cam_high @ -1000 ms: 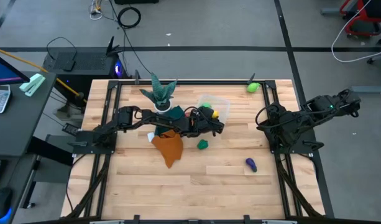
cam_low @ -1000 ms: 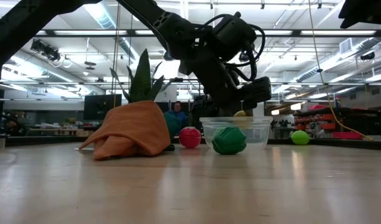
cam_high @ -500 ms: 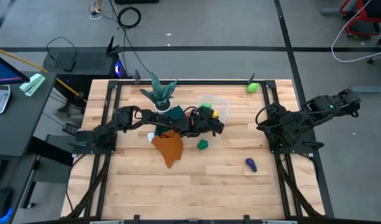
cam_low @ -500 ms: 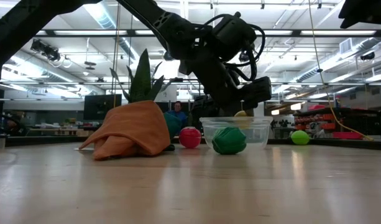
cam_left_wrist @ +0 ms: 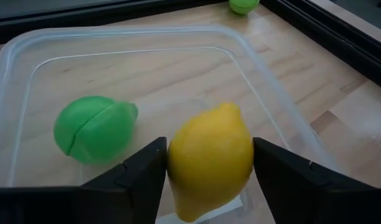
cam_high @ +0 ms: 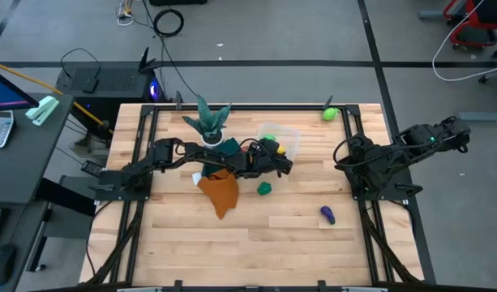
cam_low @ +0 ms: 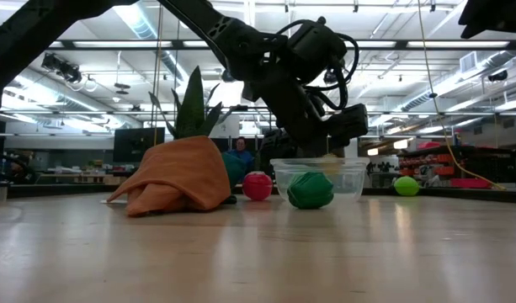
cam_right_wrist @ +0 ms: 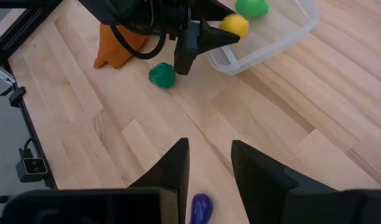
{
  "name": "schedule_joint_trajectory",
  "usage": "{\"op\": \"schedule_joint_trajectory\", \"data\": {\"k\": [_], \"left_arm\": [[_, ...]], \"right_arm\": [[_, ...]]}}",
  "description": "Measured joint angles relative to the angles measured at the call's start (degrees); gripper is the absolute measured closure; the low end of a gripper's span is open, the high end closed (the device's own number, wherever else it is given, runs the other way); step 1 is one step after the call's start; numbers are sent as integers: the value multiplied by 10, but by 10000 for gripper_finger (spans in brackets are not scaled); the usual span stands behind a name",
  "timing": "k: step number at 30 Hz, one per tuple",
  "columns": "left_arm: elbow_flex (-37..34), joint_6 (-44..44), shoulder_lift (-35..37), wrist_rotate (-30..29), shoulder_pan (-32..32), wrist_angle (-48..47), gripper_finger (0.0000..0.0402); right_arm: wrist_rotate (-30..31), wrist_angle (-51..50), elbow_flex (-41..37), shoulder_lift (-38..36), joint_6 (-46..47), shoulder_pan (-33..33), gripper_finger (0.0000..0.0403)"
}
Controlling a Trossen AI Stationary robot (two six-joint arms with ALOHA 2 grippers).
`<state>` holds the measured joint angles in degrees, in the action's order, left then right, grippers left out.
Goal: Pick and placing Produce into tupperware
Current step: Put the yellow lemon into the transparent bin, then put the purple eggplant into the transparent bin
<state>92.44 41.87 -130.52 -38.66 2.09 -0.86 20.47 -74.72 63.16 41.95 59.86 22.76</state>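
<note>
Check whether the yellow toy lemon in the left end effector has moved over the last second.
Yes. In the low view the yellow toy lemon has dropped slightly, from above the rim of the clear plastic tupperware box to about level with it.

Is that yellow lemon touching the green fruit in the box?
Apart. The left wrist view shows bare box floor between the lemon and the green fruit.
</note>
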Motion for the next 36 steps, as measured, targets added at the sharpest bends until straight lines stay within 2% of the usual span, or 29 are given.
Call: {"op": "schedule_joint_trajectory", "data": {"k": [15,21,31,36], "left_arm": [[0,-1,0,1,0,0,189],[0,-7,10,23,-2,0,199],[7,-70,79,24,-3,-24,204],[7,-52,128,75,-11,-91,212]], "right_arm": [[0,0,0,0,0,0,317],[0,0,0,0,0,0,317],[0,0,0,0,-10,0,317],[2,0,0,0,-19,0,317]]}}
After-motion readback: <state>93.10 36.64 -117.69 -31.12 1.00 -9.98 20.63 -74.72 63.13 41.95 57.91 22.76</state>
